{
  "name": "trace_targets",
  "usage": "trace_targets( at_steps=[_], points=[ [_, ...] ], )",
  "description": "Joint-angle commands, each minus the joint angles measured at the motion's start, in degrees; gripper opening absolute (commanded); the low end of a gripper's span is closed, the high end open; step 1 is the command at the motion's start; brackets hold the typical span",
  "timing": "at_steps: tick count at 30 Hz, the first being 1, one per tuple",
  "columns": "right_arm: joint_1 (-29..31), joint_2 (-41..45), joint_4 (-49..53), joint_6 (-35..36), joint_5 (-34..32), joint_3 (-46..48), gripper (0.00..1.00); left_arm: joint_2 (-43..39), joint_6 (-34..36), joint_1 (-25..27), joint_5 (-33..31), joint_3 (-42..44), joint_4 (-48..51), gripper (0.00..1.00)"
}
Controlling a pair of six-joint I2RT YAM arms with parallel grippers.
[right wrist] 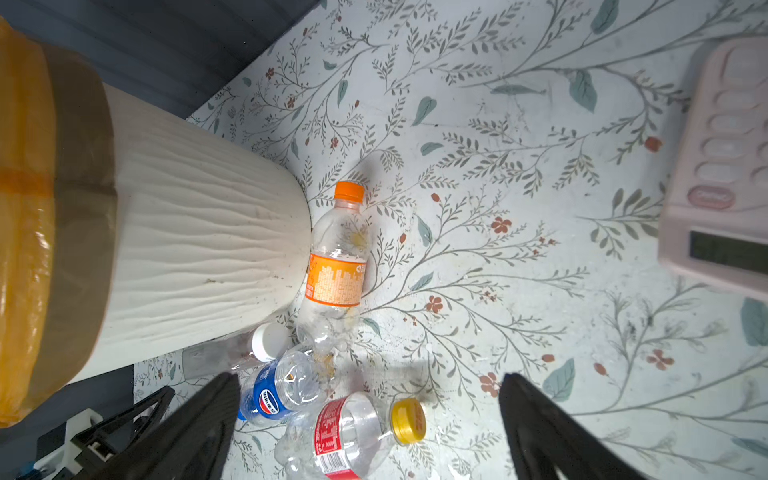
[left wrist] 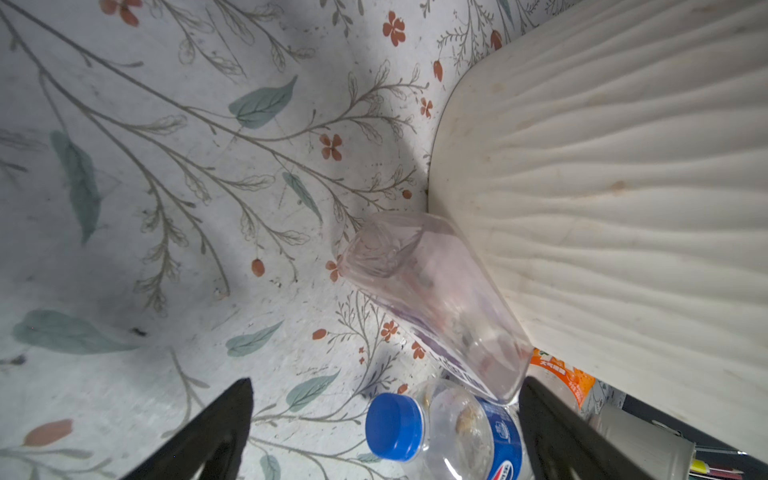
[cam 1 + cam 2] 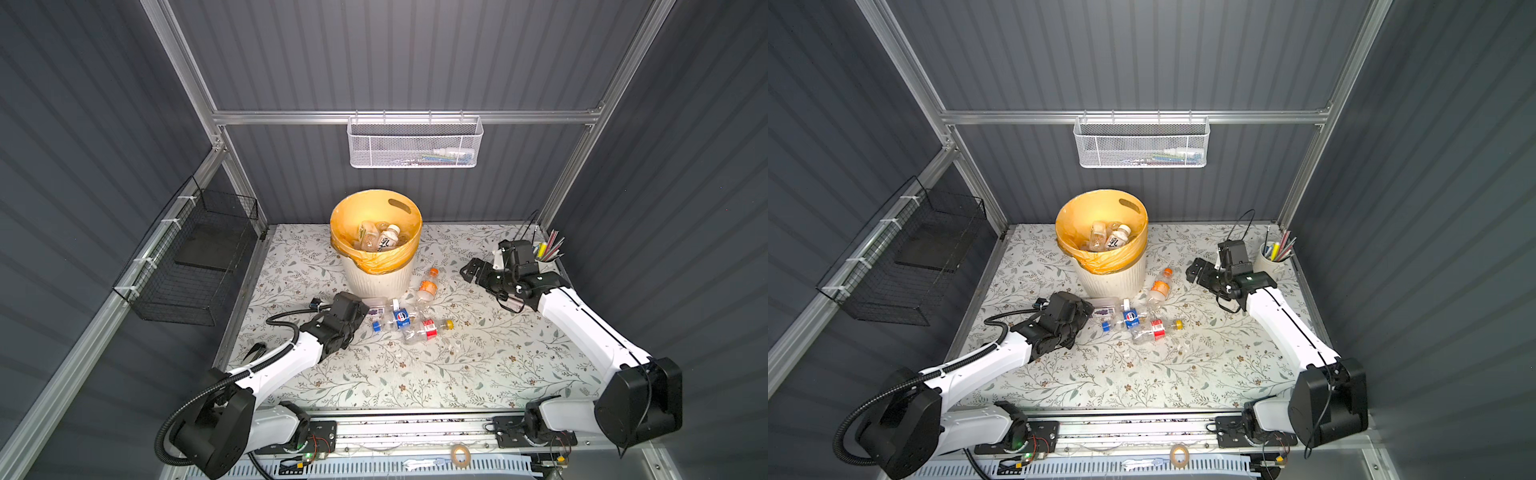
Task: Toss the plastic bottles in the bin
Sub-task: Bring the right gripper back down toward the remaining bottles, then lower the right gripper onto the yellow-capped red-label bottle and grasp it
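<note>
Left tool (image 2: 386, 382), jaws apart, hangs just left of the clear bottle (image 2: 432, 299) lying on the desk (image 3: 457, 374) against the bin (image 3: 376, 282). Right tool (image 1: 370, 376), also apart, hangs right of the orange bottle (image 1: 336, 270). Other bottles (image 3: 388, 239) lie in the bin.

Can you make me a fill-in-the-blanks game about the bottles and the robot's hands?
1. The bin is lined with an ___ bag.
2. The red-labelled bottle has a ___ cap.
3. The left gripper and the right gripper both stand ___, holding nothing.
Missing words: orange; yellow; open.
</note>
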State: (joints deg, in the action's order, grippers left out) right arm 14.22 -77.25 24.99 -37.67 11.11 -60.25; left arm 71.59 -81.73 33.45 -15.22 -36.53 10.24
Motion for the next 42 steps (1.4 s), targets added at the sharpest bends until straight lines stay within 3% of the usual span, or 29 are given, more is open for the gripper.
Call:
trace_targets(
  at_steps=[1, 4, 11, 20, 31, 42],
  points=[
    [1.01, -1.10, -0.46, -4.34, 2.40, 3.14, 0.99, -1.61, -0.04, 0.56, -2.37, -2.15, 1.12, 0.99],
    [2.79, -0.77, -1.53, -9.05, 1.32, 6.72, 0.99, -4.24, 1.42, 0.56, -4.95, -1.70, 4.26, 0.99],
    [8.72, 3.84, -6.25, -28.20, -0.07, 15.43, 0.99, -10.10, 2.98, 0.56, -8.99, 0.17, 10.21, 0.99],
    [17.70, 3.67, -7.01, -46.95, -2.33, 17.71, 0.99, -10.94, 5.15, 0.56, -10.83, -0.09, 12.88, 0.99],
    [24.66, -6.06, -7.33, -55.48, -3.37, 12.34, 0.98, -13.08, 6.91, 0.56, -13.49, 0.58, 15.12, 0.99],
    [25.31, -13.94, -8.02, -56.60, -2.84, 8.33, 0.92, -15.51, 8.86, 0.56, -15.39, 1.22, 16.50, 1.00]
  ],
)
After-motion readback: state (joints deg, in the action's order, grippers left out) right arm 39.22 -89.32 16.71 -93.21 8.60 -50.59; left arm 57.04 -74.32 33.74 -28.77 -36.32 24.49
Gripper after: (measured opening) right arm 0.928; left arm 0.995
